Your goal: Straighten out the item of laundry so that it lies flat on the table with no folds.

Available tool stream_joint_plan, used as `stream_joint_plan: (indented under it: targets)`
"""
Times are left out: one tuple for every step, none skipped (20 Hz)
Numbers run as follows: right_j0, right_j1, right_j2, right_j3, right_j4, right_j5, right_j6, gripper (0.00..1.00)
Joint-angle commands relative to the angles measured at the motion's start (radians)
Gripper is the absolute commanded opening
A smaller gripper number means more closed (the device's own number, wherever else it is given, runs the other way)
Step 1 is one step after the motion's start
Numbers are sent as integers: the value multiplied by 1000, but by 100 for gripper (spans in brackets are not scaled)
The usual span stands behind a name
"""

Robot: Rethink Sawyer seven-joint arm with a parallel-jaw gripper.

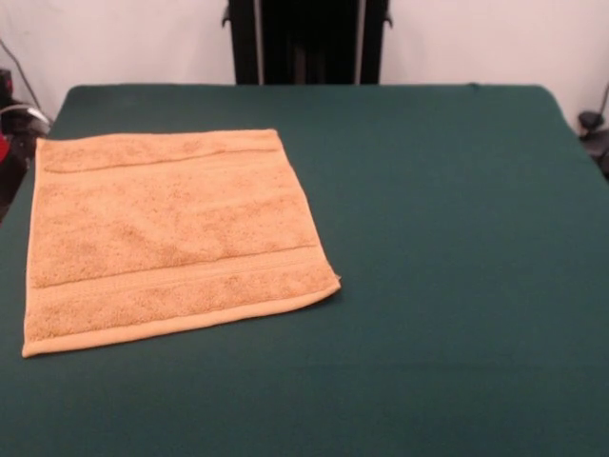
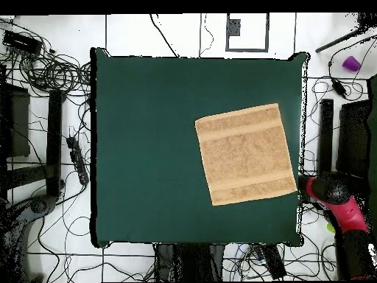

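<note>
Towel spread flat and unfolded on the green table, slightly askew, close to one side edge, border bands running parallel to two opposite hems. Robot arm drawn back beyond that edge; gripper state cannot be told.

A robotics lab; a green-clothed table stands on a white tiled floor strewn with tangled black cables; a power strip lies alongside; a red and black robot arm rests off the table's edge.
</note>
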Motion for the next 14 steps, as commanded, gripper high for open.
stream_joint_plan:
  targets:
    - [55, 33, 112, 2, -16, 84, -296, 100]
    - [52, 35, 115, 3, -18, 78, -302, 100]
    - [50, 39, 117, -1, -17, 81, -307, 100]
    - [46, 46, 120, -7, -14, 88, -314, 100]
    - [43, 53, 124, -14, -10, 97, -320, 100]
    - [41, 60, 127, -23, -5, 109, -325, 100]
    - [37, 69, 132, -32, 2, 123, -331, 100]
    - [30, 79, 142, -41, 8, 133, -346, 100]
    - [14, 96, 161, -49, 13, 132, -378, 100]
    - [-22, 129, 202, -52, 26, 117, -443, 100]
    - [-59, 162, 243, -54, 39, 101, -509, 100]
    - [-105, 211, 300, -58, 42, 69, -621, 100]
    - [-151, 259, 358, -62, 46, 36, -734, 100]
    - [-192, 309, 412, -64, 47, 12, -842, 100]
